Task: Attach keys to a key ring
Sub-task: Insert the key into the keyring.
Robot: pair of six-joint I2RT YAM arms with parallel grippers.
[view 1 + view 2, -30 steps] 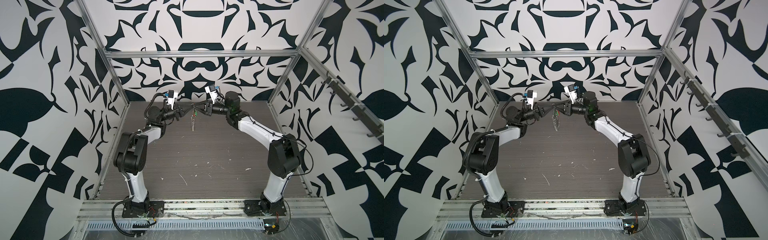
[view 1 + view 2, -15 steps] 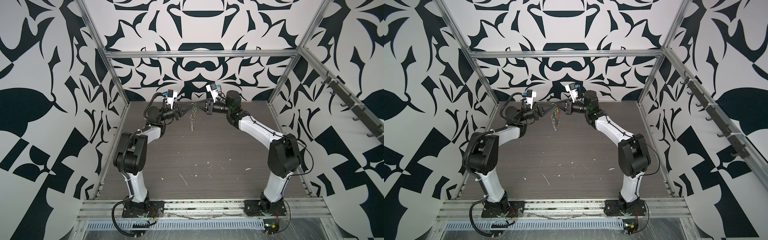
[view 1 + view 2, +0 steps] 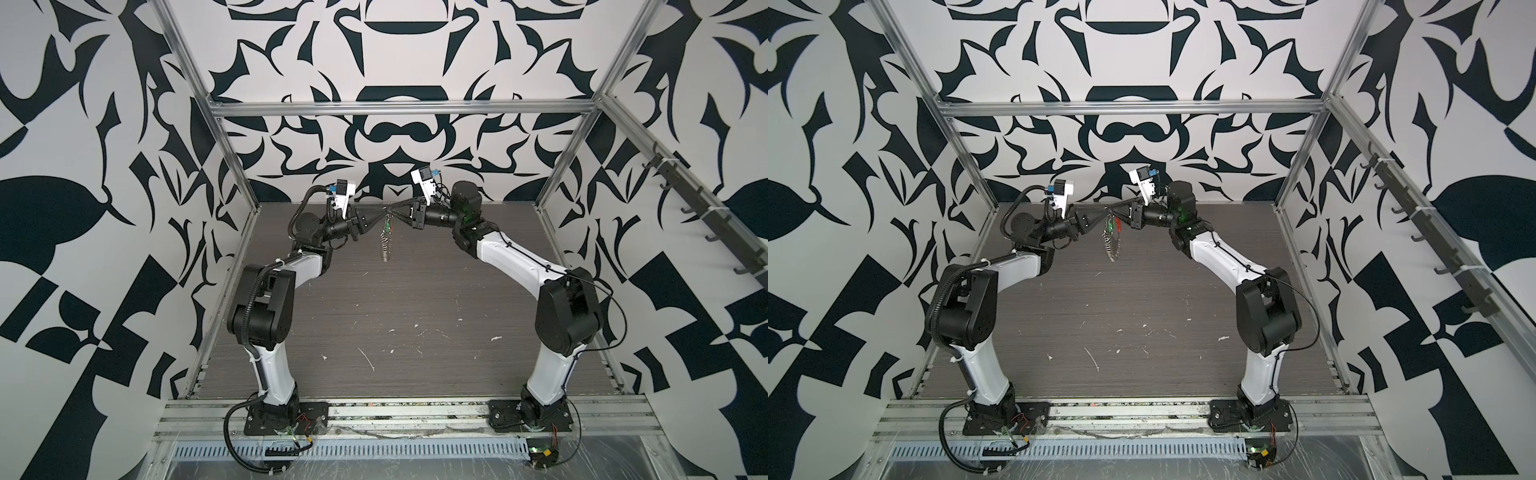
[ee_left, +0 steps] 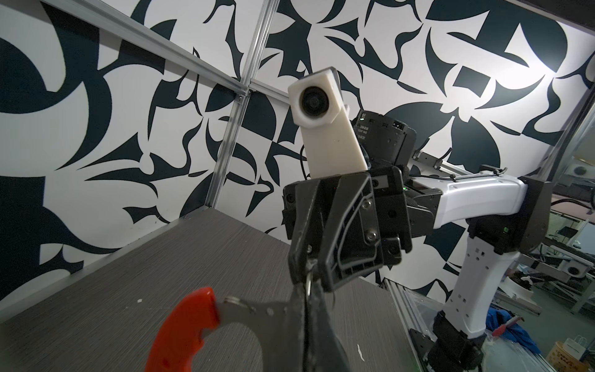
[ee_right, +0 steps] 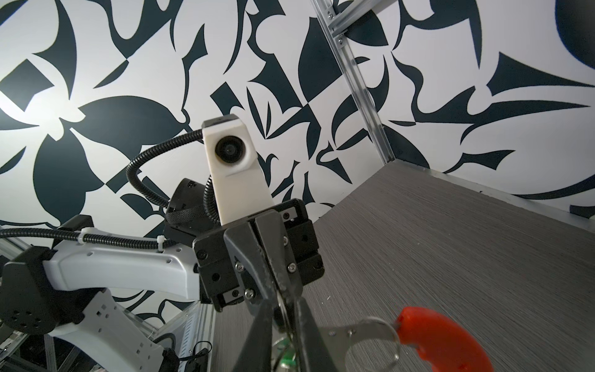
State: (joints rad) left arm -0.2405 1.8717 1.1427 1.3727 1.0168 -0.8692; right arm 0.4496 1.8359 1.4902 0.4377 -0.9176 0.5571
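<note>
Top view, grey table (image 3: 415,299), left pincer (image 3: 380,216) gripping key ring (image 3: 386,246), right pincer (image 3: 395,212) gripping keys (image 3: 387,226)

Black-white walls (image 3: 399,62) — grey woodgrain tabletop (image 3: 395,299).

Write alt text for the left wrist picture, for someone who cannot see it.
Two end effectors meet tip to tip above a grey table: the left end effector, nearest the camera, grips a key ring with a red plastic segment, and the right end effector, facing it, pinches a small silver ring. Black-and-white patterned walls stand behind.
</note>
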